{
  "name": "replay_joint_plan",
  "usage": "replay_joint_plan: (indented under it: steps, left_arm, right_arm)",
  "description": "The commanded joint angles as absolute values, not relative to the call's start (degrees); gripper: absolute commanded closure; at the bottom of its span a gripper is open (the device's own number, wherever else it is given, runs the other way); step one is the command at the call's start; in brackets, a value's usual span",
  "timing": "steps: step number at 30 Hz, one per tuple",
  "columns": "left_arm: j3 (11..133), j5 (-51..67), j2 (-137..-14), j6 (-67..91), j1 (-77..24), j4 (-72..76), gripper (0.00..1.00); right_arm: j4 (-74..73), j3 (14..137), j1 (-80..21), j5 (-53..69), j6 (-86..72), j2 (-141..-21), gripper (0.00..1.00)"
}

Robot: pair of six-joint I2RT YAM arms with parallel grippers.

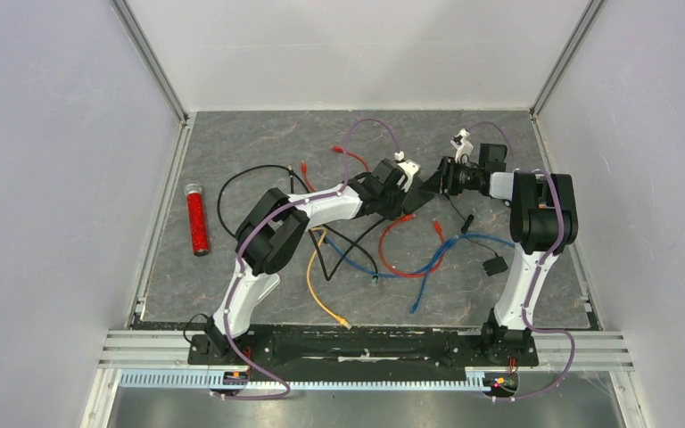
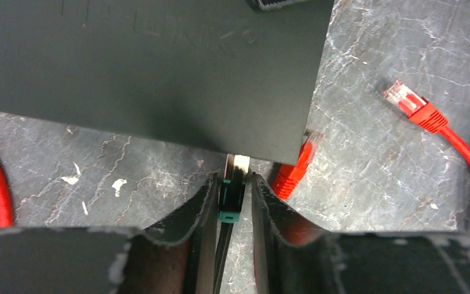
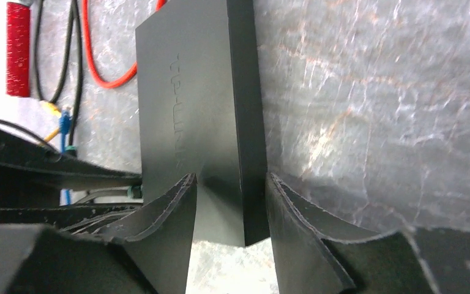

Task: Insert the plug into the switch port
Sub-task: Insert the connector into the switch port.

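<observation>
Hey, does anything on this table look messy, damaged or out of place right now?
Mostly the cables: red, blue, yellow and black ones lie in a loose tangle mid-table. A spare red plug lies right by a corner of the switch. The mat has white scuffs.

Seen from above, a robotics lab test cell is showing: plain white panels [image 1: 53, 178] are closing in a grey stone-patterned table [image 1: 259, 143] on three sides, and aluminium framing rails [image 1: 143, 348] are running along its near edge. A left arm [image 1: 268, 236] and a right arm [image 1: 540, 214] are standing bolted there, with loose network cables lying tangled across the surface — red [image 1: 391, 254], blue [image 1: 424, 285], yellow [image 1: 317, 290].
</observation>
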State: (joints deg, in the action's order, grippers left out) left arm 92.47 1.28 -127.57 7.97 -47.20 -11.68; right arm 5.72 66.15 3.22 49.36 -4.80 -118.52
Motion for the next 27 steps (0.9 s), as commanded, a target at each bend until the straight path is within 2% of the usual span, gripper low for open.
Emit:
replay_joint_plan:
  steps: [1,18,27]
  left_arm:
    - [89.24,7.33,-126.61,3.63,-47.11,-12.39,0.66]
    - [86.68,12.4,-124.61,-2.73,-45.66,-14.06,0.62]
    - [84.64,12.34,-123.2,-2.56,-44.06,-13.31,0.65]
  right_arm:
    - [-6.9,66.56,3.81,52.05,-7.35,-118.8,0.5]
    - [-9.32,70.48,3.78,53.88,-3.55,-121.77,0.48]
    - [-9.81,70.87,3.53,53.17,-2.56,-121.98,0.48]
